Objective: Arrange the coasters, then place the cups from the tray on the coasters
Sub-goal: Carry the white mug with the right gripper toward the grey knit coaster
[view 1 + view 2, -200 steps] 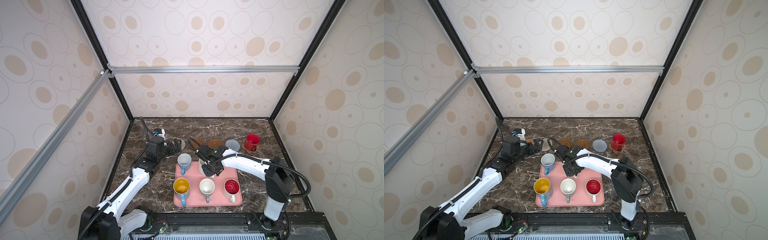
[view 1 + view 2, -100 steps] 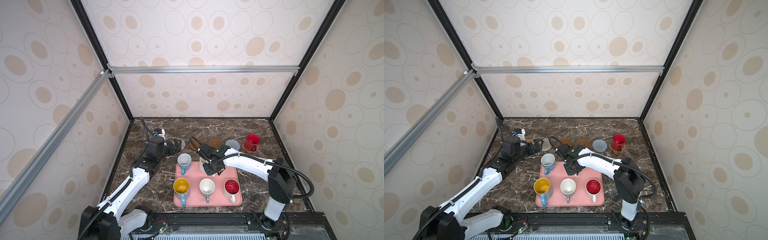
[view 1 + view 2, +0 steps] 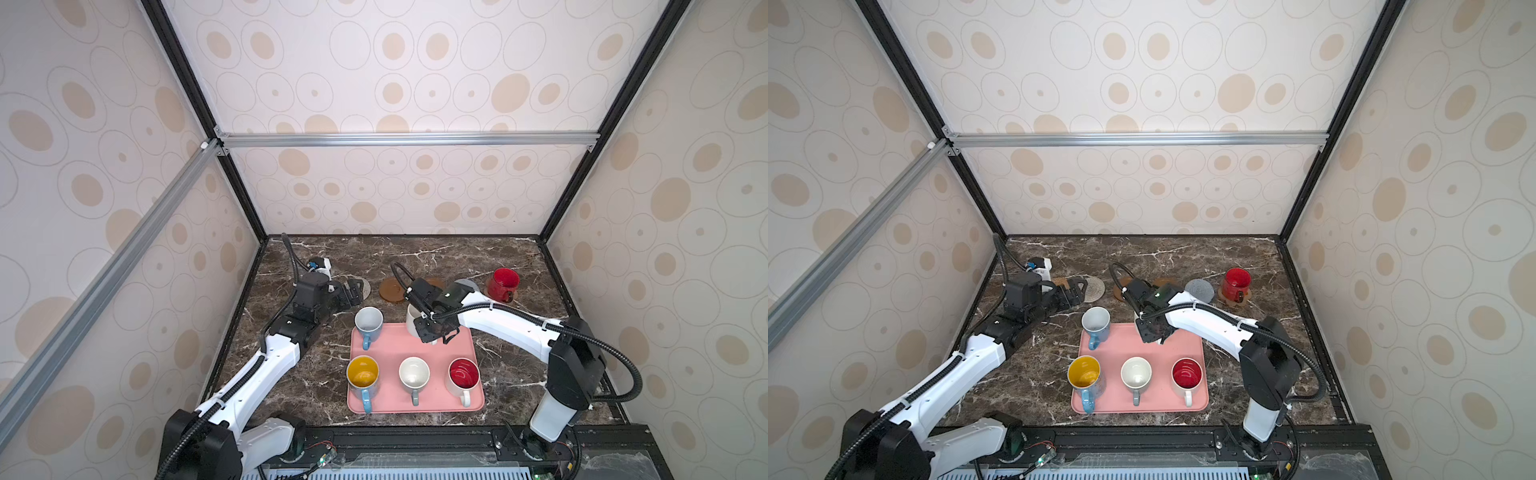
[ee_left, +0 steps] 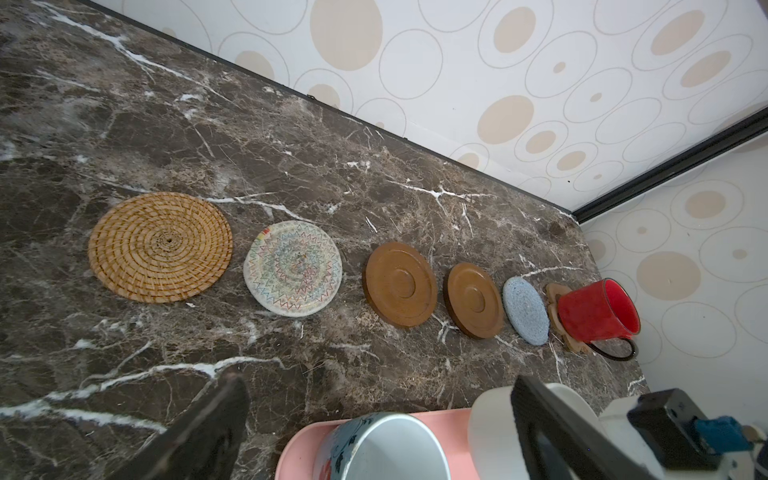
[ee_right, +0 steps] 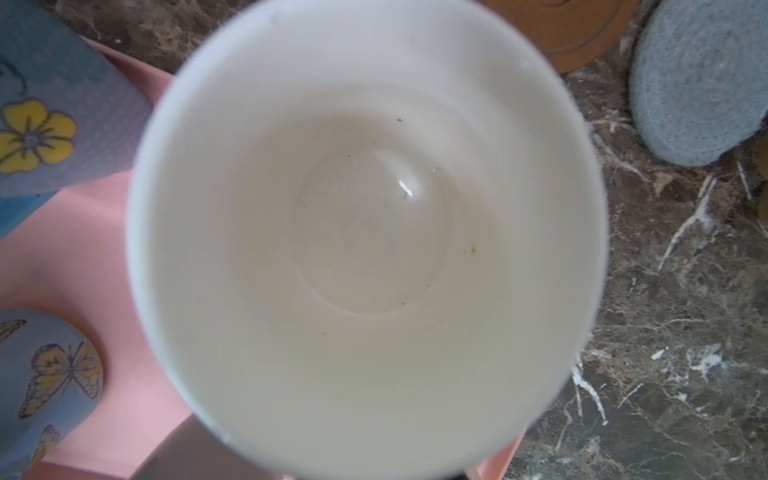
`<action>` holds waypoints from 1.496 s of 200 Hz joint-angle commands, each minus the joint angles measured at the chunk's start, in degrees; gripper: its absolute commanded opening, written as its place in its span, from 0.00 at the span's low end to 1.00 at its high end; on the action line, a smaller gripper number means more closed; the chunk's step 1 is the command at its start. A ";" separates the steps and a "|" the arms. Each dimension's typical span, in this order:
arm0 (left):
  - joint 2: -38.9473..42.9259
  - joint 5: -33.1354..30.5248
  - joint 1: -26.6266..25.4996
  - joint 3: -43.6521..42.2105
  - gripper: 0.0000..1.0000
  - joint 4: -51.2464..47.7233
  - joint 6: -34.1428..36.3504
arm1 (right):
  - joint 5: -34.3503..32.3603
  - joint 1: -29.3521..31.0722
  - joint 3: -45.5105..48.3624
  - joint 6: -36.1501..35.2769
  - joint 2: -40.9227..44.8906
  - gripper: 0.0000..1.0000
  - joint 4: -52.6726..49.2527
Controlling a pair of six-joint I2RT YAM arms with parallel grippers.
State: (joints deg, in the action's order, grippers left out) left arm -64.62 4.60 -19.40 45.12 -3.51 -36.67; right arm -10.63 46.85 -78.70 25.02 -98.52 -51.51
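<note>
Marble table (image 3: 519, 361) carries everything. Pink tray (image 3: 395, 349) sits by the front edge, approx mid-width.

R gripper (image 3: 432, 332) is clenched on the white mug (image 3: 411, 322) at the tray's far edge. The R wrist view looks straight down into that mug, which fills most of the pic. Can't tell whether its base touches the tray.

L gripper (image 3: 355, 293) is released: jaws wide apart, nothing btwn them. It hangs over the table's left part, near the rattan and cream coasters. Its dark fingers (image 4: 208, 428) frame the L wrist view.

Coasters lie flat in one row parallel to the far edge. From the left edge to the right:
- rattan coaster (image 4: 160, 247)
- cream coaster (image 4: 293, 268)
- brown disc (image 4: 401, 284)
- second brown disc (image 4: 473, 300)
- grey-blue coaster (image 4: 525, 311)
- paw coaster (image 4: 555, 293)

The first five are bare. The red mug (image 4: 596, 311) stands upright on the paw coaster, nearest the right edge.

On the tray:
- The light blue mug (image 3: 368, 320) is at the far left corner.
- Along the tray's front edge, left to right, are the blue mug w/ yellow inside (image 3: 363, 374), grey mug w/ white inside (image 3: 414, 374) and white mug w/ red inside (image 3: 463, 374).
- All four are upright, w/ handles toward the table's front edge.
</note>
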 commanded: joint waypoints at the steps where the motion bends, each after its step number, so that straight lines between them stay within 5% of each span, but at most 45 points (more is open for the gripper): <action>1: 0.28 -0.34 -0.27 0.97 1.00 0.74 -0.64 | -2.41 -1.20 0.50 -0.05 3.43 0.13 1.40; 299: 0.55 -1.17 -0.24 1.14 1.00 0.17 -0.64 | -6.06 -16.83 3.86 -6.33 5.36 0.13 9.09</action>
State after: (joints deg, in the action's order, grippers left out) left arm -64.60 4.36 -19.40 45.12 -3.53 -36.64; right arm -14.63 30.96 -74.76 20.08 -95.07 -45.74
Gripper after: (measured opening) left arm 0.998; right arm 0.185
